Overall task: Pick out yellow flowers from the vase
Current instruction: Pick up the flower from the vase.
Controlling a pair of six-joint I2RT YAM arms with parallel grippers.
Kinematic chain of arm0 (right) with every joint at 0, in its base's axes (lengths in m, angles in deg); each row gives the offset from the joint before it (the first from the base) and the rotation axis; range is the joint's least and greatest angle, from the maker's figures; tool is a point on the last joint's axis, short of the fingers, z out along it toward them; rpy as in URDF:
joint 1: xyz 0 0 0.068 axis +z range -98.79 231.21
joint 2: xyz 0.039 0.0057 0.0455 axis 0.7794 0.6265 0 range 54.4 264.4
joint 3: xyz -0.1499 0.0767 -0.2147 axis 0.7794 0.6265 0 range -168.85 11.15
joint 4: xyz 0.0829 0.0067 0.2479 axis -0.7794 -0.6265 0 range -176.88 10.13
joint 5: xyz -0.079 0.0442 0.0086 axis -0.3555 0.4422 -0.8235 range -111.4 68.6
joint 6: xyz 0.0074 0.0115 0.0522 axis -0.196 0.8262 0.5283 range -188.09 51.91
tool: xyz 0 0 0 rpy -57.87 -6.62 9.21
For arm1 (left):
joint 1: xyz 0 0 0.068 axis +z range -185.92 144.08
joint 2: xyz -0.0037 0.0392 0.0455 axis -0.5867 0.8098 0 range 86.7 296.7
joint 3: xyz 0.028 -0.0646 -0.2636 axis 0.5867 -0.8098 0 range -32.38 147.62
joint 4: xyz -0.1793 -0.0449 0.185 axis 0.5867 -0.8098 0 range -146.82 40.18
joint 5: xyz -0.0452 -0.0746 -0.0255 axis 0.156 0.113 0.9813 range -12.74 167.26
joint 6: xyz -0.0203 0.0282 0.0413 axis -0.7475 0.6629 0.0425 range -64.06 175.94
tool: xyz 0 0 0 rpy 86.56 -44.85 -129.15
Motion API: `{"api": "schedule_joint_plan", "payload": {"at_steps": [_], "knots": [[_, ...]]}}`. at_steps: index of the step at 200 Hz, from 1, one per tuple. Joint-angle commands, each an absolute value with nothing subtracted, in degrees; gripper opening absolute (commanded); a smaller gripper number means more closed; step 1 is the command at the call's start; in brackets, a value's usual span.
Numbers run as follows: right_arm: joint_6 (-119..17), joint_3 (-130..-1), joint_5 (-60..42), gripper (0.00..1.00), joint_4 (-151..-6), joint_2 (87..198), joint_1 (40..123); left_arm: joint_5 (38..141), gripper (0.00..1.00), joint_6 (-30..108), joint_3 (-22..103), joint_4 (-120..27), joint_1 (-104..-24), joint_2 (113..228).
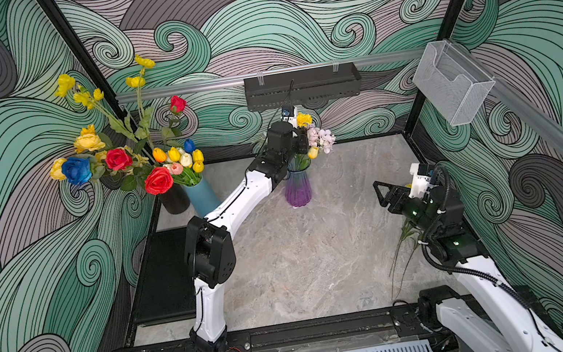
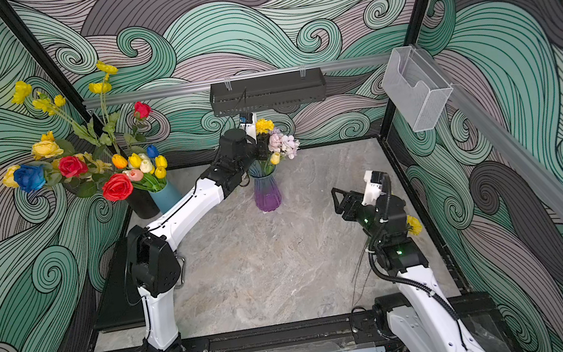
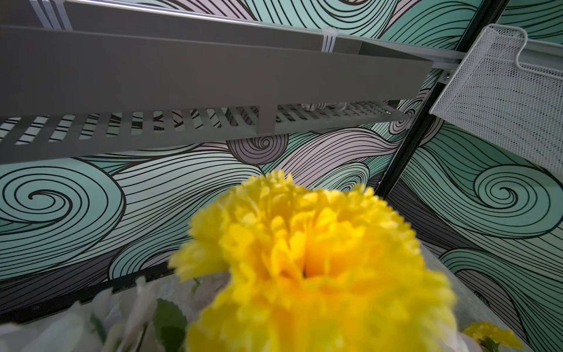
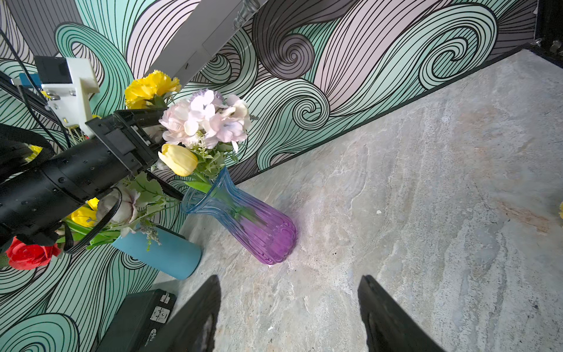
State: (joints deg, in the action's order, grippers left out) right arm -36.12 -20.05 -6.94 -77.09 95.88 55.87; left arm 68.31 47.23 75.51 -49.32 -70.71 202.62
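Reaching into the bouquet, the left gripper [image 1: 299, 140] is seen in both top views at the upper middle of the frame. It is placed just under the yellow pom-pom [image 1: 304, 119], which stands with a yellow tulip [image 1: 313, 152] in the purple vase [image 1: 297, 189]. The right gripper [image 1: 379, 194] is held at the right, spread and empty. One yellow bloom [image 2: 414, 225] lies on the table behind its arm.

In the left wrist view the yellow pom-pom [image 3: 320, 259] fills the lower middle, blurred. No fingers are shown, so it cannot be told whether the stem is pinched.

In the right wrist view the left gripper [image 4: 152, 122], at the upper left, is hidden at its tips by the lilac blooms [image 4: 207, 122]. The right gripper [image 4: 290, 278] is seen parted at the lower edge.

The stem should probably be gripped below the head and drawn straight up, so that the purple vase [image 4: 259, 231] is not tipped and the lilac blooms are not dragged out.
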Motion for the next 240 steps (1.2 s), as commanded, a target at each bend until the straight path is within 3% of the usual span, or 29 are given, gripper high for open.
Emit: {"api": "schedule_joint_plan", "payload": {"at_steps": [1, 35, 161, 240], "knots": [[-35.98, -20.95, -5.84, 0.71, -76.27, 95.38, 56.23, 68.19, 0.30, 47.15, 77.97, -48.96, -70.37, 202.03], [-36.59, -21.01, -5.46, 0.73, -76.01, 95.35, 56.48, 68.64, 0.24, 47.24, 75.81, -47.49, -70.40, 198.97], [-39.83, -24.10, -5.52, 0.76, -70.64, 101.80, 61.75, 72.46, 0.23, 47.59, 68.09, -46.39, -70.37, 190.03], [-53.03, -32.09, -1.61, 0.73, -57.47, 116.27, 71.36, 78.03, 0.24, 48.72, 67.65, -48.80, -70.46, 184.05]]}}
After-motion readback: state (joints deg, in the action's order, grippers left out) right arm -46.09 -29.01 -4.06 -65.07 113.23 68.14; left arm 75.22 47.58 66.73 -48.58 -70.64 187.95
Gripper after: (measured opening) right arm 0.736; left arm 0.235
